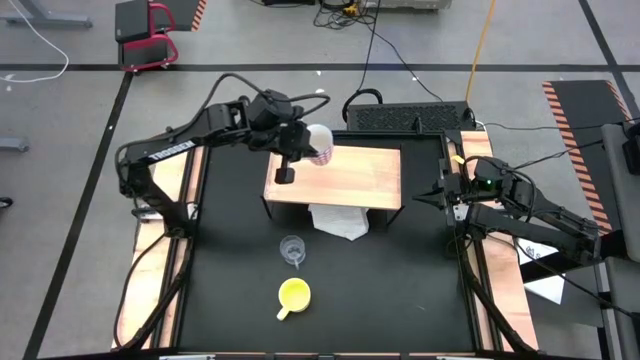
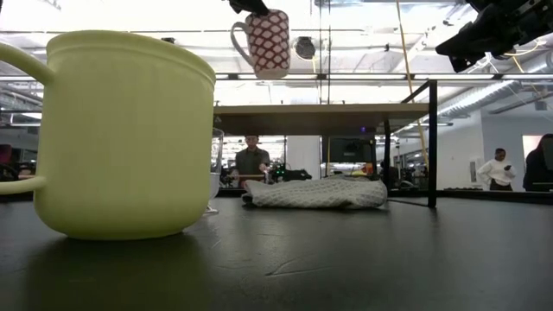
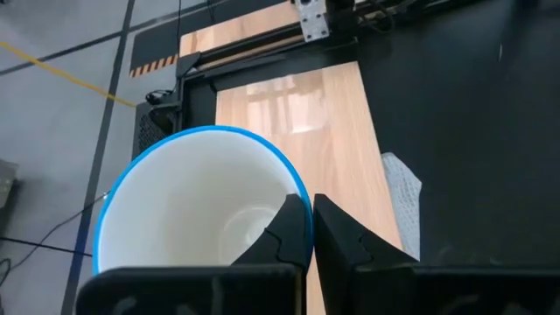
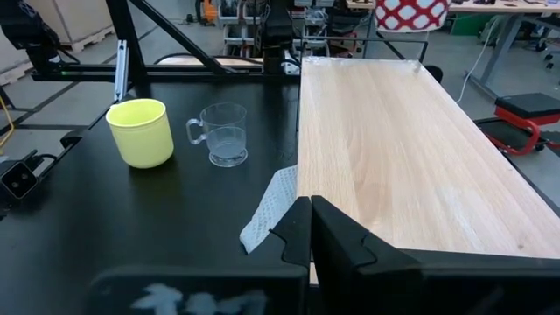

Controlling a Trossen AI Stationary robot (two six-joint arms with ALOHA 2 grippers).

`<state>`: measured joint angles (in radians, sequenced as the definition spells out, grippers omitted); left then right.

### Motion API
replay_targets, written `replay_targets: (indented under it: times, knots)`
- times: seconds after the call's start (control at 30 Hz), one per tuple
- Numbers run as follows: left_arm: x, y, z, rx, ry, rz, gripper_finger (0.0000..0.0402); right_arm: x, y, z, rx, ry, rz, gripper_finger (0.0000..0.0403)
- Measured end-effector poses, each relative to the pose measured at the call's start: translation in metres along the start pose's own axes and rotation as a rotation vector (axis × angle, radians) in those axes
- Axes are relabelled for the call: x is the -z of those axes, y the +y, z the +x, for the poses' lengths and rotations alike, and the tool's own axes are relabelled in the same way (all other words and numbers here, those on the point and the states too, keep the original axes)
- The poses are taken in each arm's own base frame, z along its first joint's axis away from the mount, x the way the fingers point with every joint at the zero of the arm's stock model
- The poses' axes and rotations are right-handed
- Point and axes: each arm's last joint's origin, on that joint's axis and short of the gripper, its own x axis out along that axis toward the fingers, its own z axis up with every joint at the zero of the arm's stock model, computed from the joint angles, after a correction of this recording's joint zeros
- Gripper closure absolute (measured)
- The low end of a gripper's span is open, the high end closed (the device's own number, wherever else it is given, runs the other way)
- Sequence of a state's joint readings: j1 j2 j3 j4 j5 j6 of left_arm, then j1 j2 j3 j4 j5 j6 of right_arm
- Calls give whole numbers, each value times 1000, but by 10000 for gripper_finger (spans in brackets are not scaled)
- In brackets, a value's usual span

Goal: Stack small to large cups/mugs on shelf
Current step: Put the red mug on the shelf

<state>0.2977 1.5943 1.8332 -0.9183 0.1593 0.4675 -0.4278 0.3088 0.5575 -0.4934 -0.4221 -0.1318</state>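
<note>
The white mug, patterned in red with a blue rim, hangs from my left gripper above the far left part of the shelf, a light-wood top on a black frame. In the low view the mug is well above the shelf top. The clear glass cup and the yellow mug stand upright on the black table in front of the shelf. My right gripper is shut and touches nothing, waiting at the table's right edge. My left gripper holds the white mug by its rim. One finger is inside the mug and the other finger is outside, coming from above and pointing down. The mug hangs clear above the shelf, about upright, with its handle out to one side.
A white cloth lies on the table under the shelf's near edge and sticks out toward the glass cup. Light wooden strips run along the table's sides. The shelf top is bare wood. People stand in the room beyond.
</note>
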Motion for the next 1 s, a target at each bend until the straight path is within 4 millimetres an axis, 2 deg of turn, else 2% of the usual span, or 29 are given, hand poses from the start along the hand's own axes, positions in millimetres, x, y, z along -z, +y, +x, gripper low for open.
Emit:
replay_targets:
  times: [0.27,0.43,0.77,1.0]
  knots:
    - [24,-12,-34,-46,-51,-23,396,0,0,0,0,0,-1,403]
    - [31,-15,-45,-64,-72,-67,396,0,0,0,1,-3,-7,403]
    - [33,-15,-45,-60,-53,-77,396,0,0,0,1,-3,-8,403]
    - [43,-18,-45,-90,78,-106,396,0,0,0,1,-3,-8,403]
